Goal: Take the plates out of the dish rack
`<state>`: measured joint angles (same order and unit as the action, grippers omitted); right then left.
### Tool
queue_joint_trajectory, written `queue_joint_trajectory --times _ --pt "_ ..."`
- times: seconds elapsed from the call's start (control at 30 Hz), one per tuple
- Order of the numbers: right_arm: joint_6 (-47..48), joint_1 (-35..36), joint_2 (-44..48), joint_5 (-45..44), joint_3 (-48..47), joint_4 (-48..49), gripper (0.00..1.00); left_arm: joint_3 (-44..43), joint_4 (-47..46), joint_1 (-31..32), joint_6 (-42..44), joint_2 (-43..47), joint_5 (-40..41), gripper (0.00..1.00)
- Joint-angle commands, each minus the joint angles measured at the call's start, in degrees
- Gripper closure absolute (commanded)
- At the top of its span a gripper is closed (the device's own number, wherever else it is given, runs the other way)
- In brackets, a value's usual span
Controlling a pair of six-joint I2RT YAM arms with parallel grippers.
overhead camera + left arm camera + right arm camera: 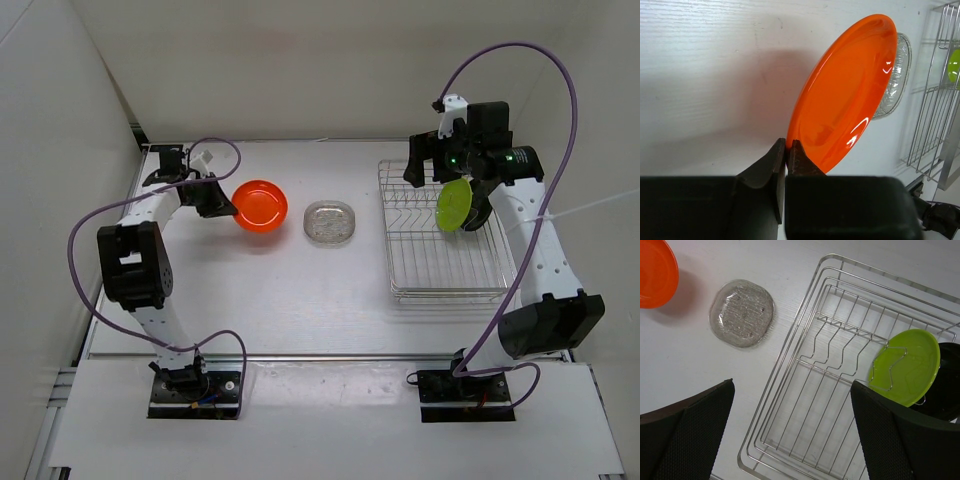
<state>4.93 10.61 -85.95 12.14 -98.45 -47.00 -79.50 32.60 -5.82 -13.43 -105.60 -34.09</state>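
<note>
the left arm reached forward with its elbow bent, and the left gripper (788,145) was pinched tight on the rim of the orange plate (845,95). the right arm stretched far forward, wrist angled downward, with the right gripper (792,385) spread wide and holding nothing.

**One overhead camera, two riding the wrists**

The top external camera sits high behind the arm bases, facing down and forward, far enough to hold the whole table (300,300). The left wrist camera rides behind the left gripper (787,145), looking along its fingers at close range: the orange plate (845,95) fills the view just past the tips, the clear plate (897,75) beyond. The right wrist camera looks steeply down past the right gripper (792,385) from higher up, the dish rack (810,405) under its fingers. All three views share both plates and the rack.
</note>
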Motion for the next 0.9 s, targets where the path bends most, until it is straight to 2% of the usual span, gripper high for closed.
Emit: queue_joint_trajectory --times 0.0,0.43,0.73,0.8,0.83,0.87 --pt "0.7 0.0 2.7 -0.8 1.1 1.7 0.00 0.4 -3.9 -0.5 0.8 -2.1 -3.5 0.89" --pt "0.7 0.0 5.4 -2.5 3.4 2.9 0.00 -2.1 -4.2 -0.5 1.3 -10.9 -2.3 0.89" --pt "0.7 0.0 6.4 -2.5 3.9 2.9 0.00 -2.3 -3.5 -2.3 1.8 -13.2 0.2 0.89" --pt "0.7 0.0 6.4 -3.0 4.4 2.9 0.00 -2.9 -3.5 -2.8 1.8 -13.7 0.2 0.82" --pt "0.7 0.0 6.4 -3.0 4.4 2.9 0.00 -3.5 -2.6 -2.8 1.8 -13.8 0.2 0.74" --pt "0.7 0.0 6.4 -3.0 4.4 2.9 0.00 -3.6 -2.6 -3.3 1.3 -13.8 0.2 0.71"
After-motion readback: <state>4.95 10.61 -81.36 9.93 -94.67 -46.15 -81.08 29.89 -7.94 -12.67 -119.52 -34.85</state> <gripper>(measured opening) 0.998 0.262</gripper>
